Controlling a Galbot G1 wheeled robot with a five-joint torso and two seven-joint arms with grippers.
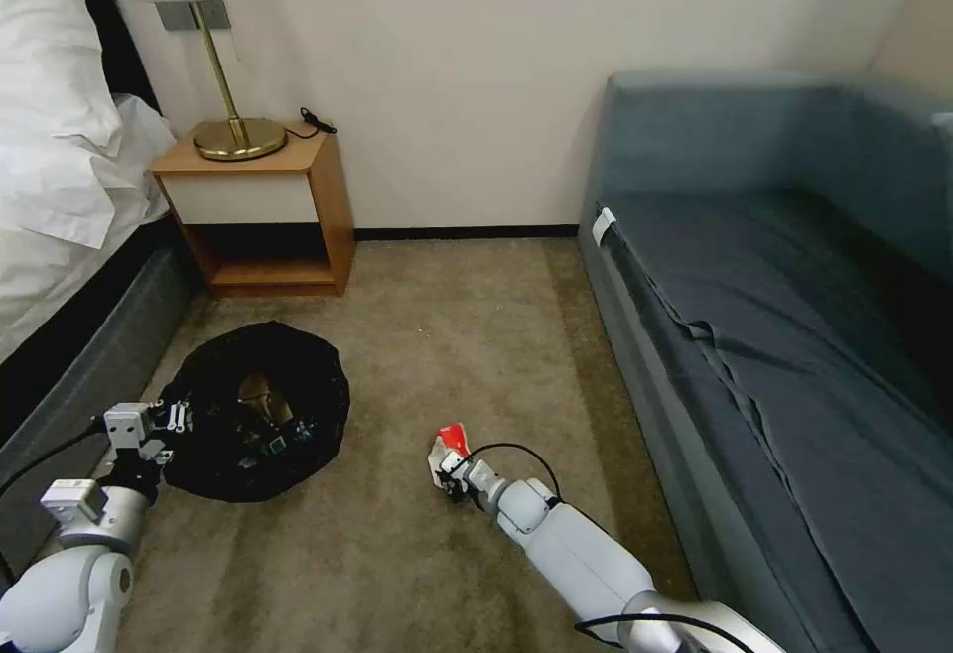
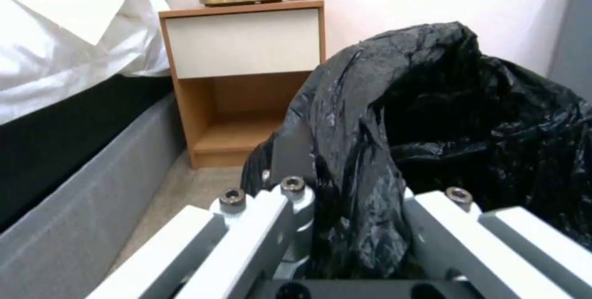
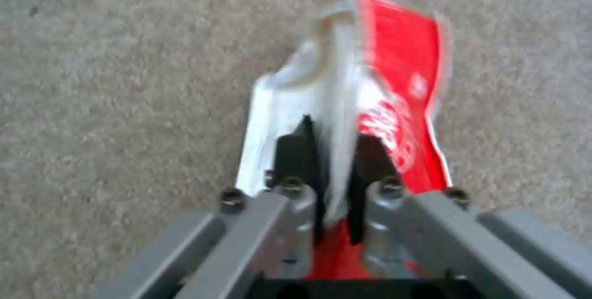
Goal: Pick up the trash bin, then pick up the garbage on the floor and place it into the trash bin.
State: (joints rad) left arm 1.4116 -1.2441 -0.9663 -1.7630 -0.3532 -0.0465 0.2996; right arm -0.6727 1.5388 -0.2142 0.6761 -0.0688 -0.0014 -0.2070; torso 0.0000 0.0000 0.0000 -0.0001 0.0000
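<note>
The red-and-white packet (image 3: pixel 395 105) is pinched between the two black pads of the right gripper (image 1: pixel 449 461). The jaws are closed tight on a thin fold of it, and the rest of the packet sticks out past the fingertips, above the carpet (image 1: pixel 457 335). The trash bin (image 1: pixel 260 410) sits well to the left of that gripper. It is covered by its crinkled black bag. Some litter can be seen inside it, but what each piece is cannot be told.

The rim of the bin is held by the left gripper (image 1: pixel 171 427). A bunch of the black bag (image 2: pixel 370 160) is squeezed between its white fingers (image 2: pixel 265 225), so that gripper is clamped on the bin's edge.

A few things could go wrong from here.

- Only a small fold of the packet is held. If the arm is swung fast, the packet could slip out and fall back on the carpet.
- The packet is light and floppy. It could catch on the edge of the bag and be pulled from the jaws before it is over the opening.
- The bag is loose and puffy. If the bin is tipped by the left gripper, part of the opening could be closed by the bag, and the packet could be dropped on the outside.
- It may be that mostly plastic is held, not the hard rim. Then the bag could be pulled off the bin.
</note>
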